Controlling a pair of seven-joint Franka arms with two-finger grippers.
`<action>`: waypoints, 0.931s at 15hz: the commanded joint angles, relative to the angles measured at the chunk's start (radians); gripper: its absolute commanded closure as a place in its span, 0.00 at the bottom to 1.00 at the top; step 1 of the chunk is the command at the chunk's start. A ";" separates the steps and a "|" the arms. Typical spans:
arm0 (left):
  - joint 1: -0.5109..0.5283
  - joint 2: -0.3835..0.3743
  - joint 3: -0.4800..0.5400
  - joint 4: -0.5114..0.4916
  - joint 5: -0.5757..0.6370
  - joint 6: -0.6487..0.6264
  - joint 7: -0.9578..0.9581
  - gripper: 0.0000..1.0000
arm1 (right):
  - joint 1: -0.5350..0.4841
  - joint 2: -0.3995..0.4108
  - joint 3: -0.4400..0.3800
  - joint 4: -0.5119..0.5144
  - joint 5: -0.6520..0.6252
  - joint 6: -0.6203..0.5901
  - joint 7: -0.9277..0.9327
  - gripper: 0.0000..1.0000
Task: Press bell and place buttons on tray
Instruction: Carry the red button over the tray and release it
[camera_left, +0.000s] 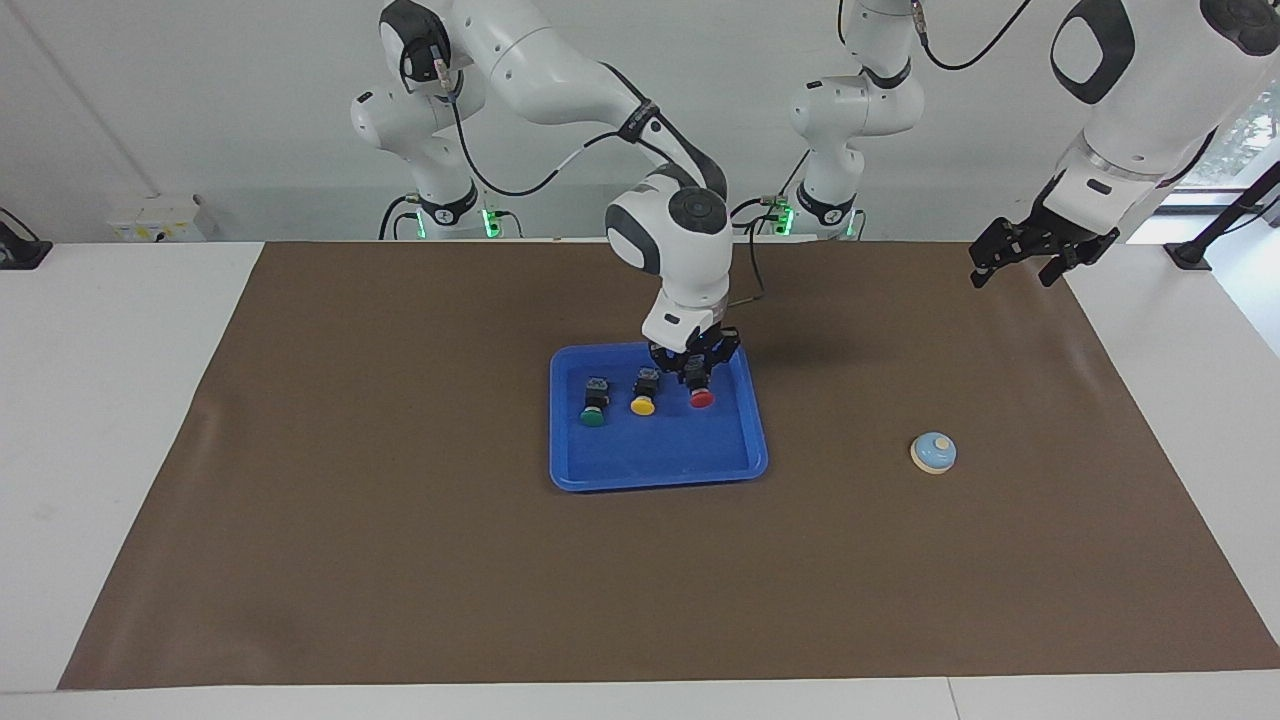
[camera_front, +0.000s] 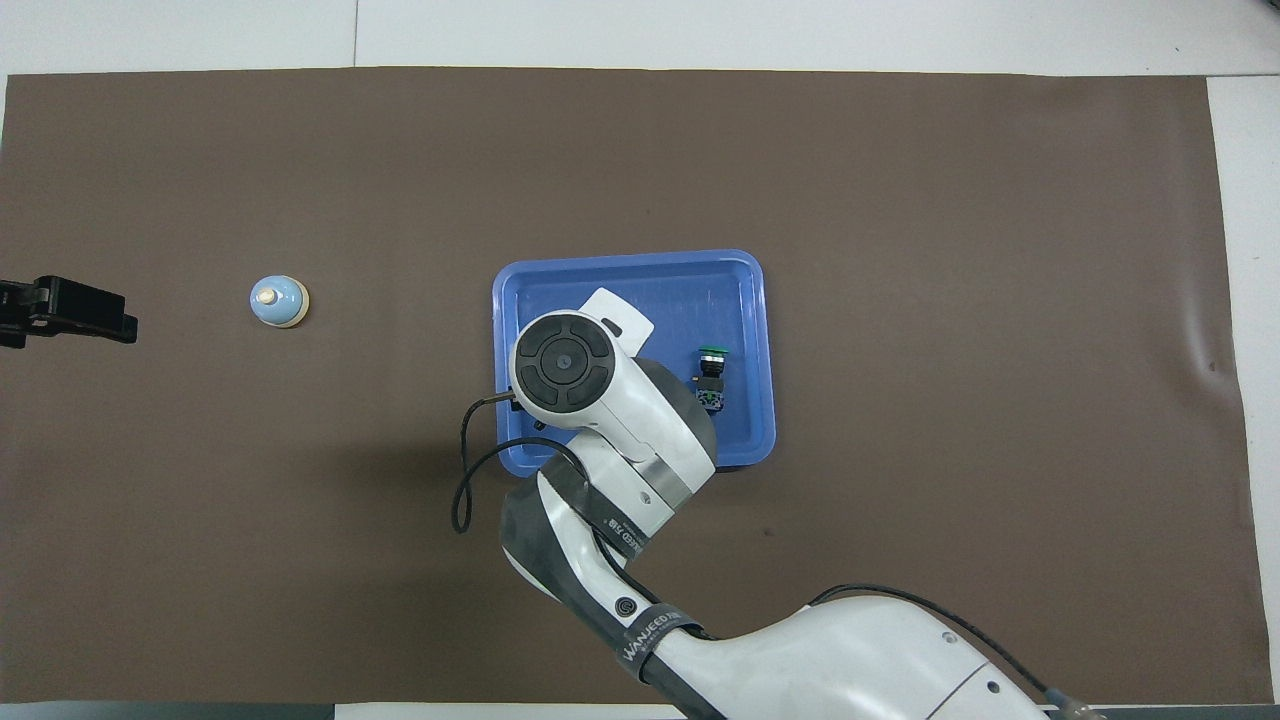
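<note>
I'm seeing the tray (camera_left: 655, 460) mid-frame holding green button (camera_left: 593, 417), yellow button (camera_left: 643, 404), red button (camera_left: 701, 398) | right gripper (camera_left: 695, 375) sitting directly above red, clamping unclear | left gripper (camera_left: 1035, 262) waiting upper right, fingers apart | bell (camera_left: 933, 452) sitting lower right.

The tray (camera_left: 658, 465) lies at the centre of the facing frame, on the mat (camera_left: 400, 520). Three buttons (camera_left: 643, 392) lie in it in a row along its upper half, each apart from the next. The right gripper (camera_left: 697, 372) is down in the tray's upper right corner, at the rightmost button. The bell (camera_left: 933, 452) stands right of centre, well apart from the tray. The left gripper (camera_left: 1040, 262) hangs at the upper right, over the mat's edge.
</note>
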 joint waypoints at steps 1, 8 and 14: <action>0.002 -0.007 0.001 0.007 -0.008 -0.021 0.009 0.00 | 0.015 0.016 -0.005 -0.010 -0.032 0.029 0.012 1.00; 0.002 -0.007 0.003 0.008 -0.008 -0.021 0.009 0.00 | 0.017 0.017 -0.004 -0.023 -0.025 0.055 0.047 0.01; 0.002 -0.007 0.001 0.008 -0.008 -0.021 0.009 0.00 | 0.015 0.014 -0.004 0.033 -0.022 -0.042 0.088 0.00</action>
